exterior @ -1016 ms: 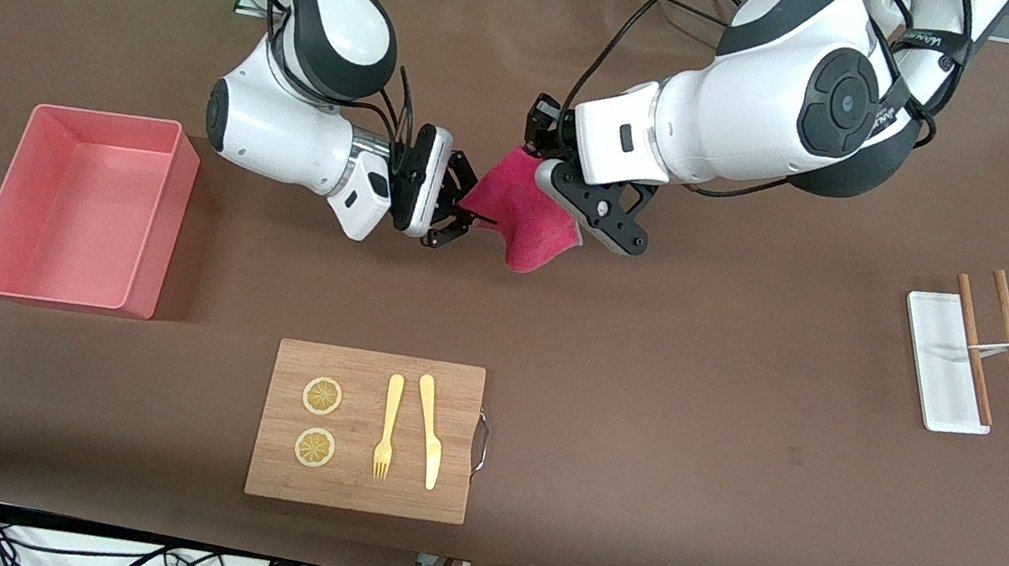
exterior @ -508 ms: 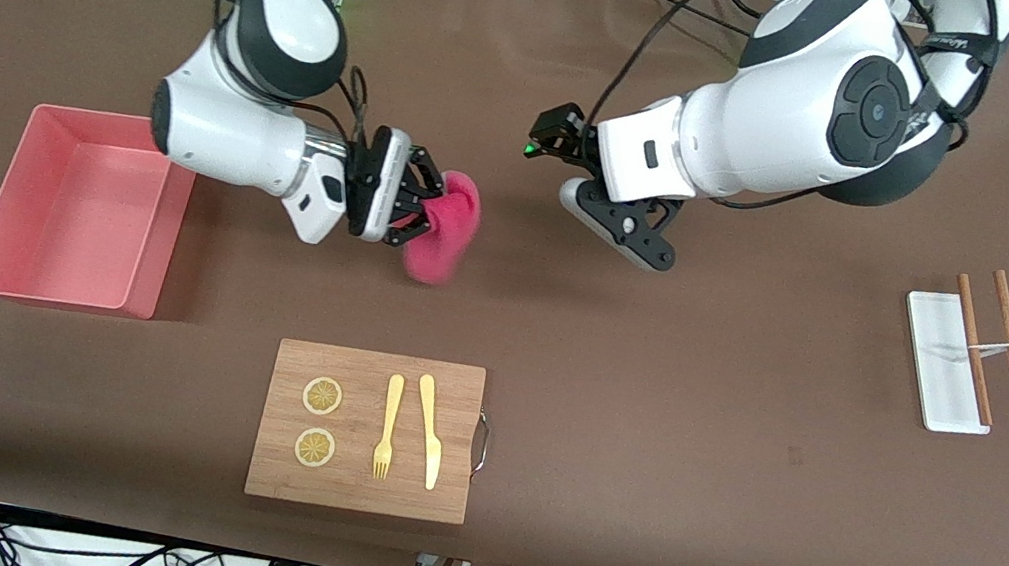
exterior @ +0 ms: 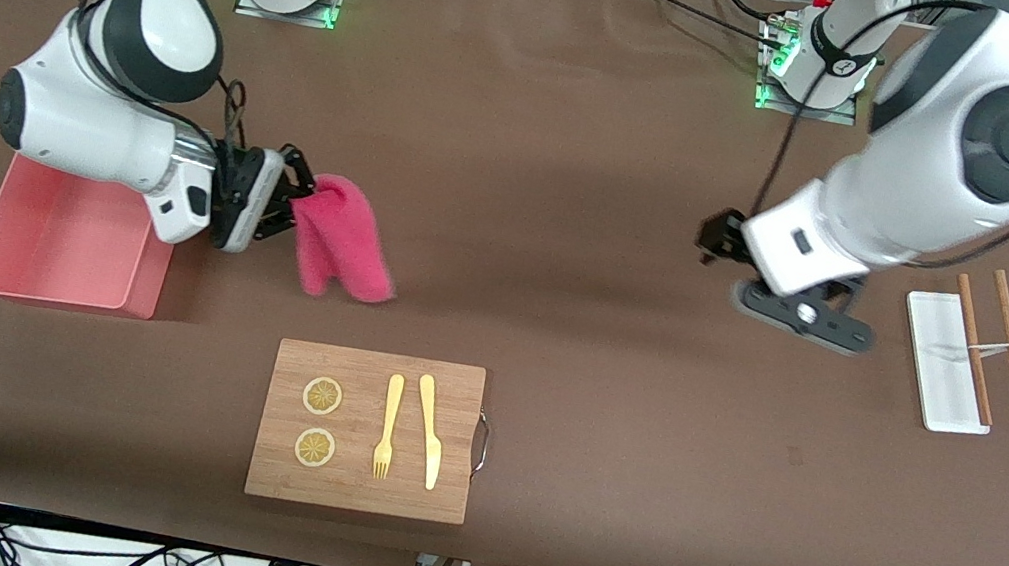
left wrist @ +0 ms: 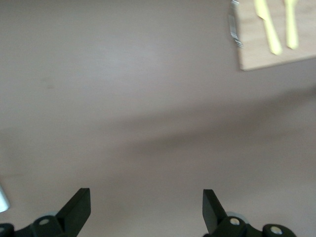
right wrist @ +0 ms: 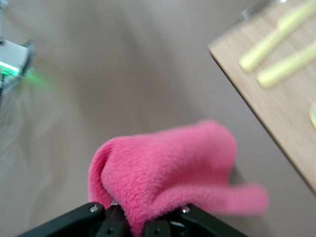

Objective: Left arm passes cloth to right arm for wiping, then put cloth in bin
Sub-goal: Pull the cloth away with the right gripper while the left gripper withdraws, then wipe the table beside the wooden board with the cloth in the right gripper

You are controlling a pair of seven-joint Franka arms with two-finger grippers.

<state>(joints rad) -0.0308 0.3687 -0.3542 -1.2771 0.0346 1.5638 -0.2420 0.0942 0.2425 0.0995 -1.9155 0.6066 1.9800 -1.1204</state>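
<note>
Since a sec ago, cloth is carried off to mid-left of frame, pinched in right claw beside the bin; left claw is pulled back to mid-right, spread wide, empty, over bare counter. Handover judged done; wiping and binning left. Brown counter cover w/ cutting board low centre; cables along frame edges.
</note>
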